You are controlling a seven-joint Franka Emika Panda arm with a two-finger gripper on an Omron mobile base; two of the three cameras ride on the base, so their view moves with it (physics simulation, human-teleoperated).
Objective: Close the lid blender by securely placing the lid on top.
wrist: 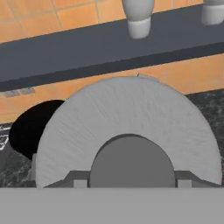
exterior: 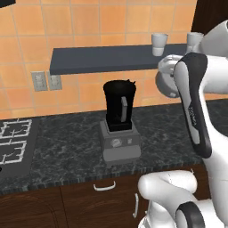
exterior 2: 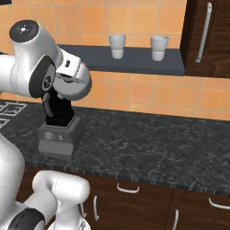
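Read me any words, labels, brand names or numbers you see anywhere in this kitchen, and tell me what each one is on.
No readable text anywhere.
Blender: the base's round dial carries no legible marks.
Lid in the end effector: plain grey, no label.
White cups on the shelf: blank.

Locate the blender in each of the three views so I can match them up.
Left base view: the blender stands at the centre on the dark counter, jar top open.
Right base view: at the left, partly behind the arm.
Hand view: its black jar shows at the left edge, behind the lid.
Shared landmark: the dark wall shelf with white cups.
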